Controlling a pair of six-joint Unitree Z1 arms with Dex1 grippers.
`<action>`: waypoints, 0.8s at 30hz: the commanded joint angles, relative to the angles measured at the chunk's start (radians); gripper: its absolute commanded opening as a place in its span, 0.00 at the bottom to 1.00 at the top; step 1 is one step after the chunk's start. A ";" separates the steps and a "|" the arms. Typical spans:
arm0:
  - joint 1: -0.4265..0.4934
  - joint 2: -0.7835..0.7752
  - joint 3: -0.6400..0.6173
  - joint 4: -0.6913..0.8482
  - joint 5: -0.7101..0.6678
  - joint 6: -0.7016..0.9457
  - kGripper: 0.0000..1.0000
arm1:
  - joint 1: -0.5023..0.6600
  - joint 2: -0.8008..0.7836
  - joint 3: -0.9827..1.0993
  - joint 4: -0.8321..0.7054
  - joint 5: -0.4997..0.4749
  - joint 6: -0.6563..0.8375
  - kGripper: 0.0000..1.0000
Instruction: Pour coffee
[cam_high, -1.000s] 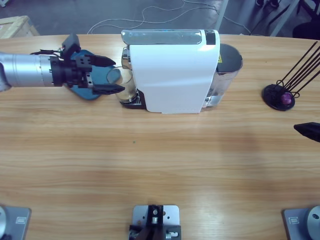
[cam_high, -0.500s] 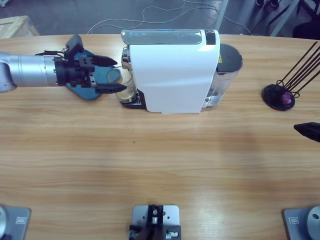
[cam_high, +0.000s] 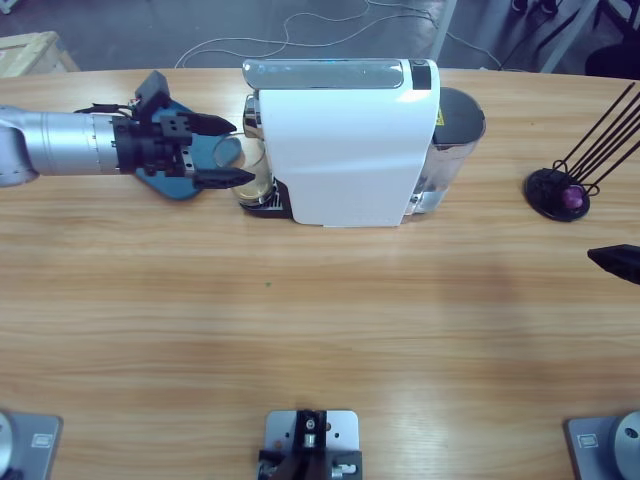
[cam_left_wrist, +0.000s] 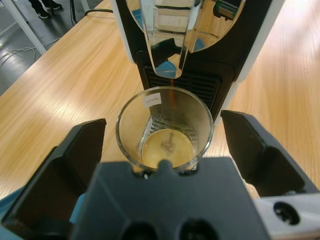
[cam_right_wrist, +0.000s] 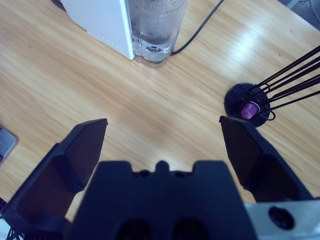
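A clear glass tumbler (cam_left_wrist: 165, 134) stands on the drip tray under the spout of the white coffee machine (cam_high: 345, 145). A shallow layer of pale tan coffee (cam_left_wrist: 166, 148) lies in its bottom, and a thin brown stream falls into it from the spout (cam_left_wrist: 172, 42). My left gripper (cam_high: 222, 152) is open, its jaws on either side of the tumbler (cam_high: 252, 167) and apart from it. Only a black tip of my right gripper (cam_high: 615, 262) shows at the right edge of the high view; in its wrist view the jaws stand wide open over bare table, holding nothing.
A blue saucer (cam_high: 180, 160) lies under the left gripper. The machine's clear water tank (cam_right_wrist: 155, 27) is at its back, with a black cable beside it. A black capsule stand (cam_high: 558, 192) with a purple capsule (cam_right_wrist: 248, 108) stands at the right.
The left arm has moved slightly to the right, toward the machine. The right gripper has not moved.
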 joint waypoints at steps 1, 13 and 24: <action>-0.015 0.042 0.028 -0.012 0.022 -0.003 1.00 | 0.007 0.004 0.034 -0.002 -0.013 -0.013 1.00; -0.038 0.042 0.021 -0.006 0.079 -0.004 0.98 | 0.007 0.004 0.034 -0.002 -0.013 -0.013 1.00; -0.043 0.040 0.024 -0.005 0.088 -0.002 0.31 | 0.007 -0.001 0.035 -0.002 -0.012 -0.013 1.00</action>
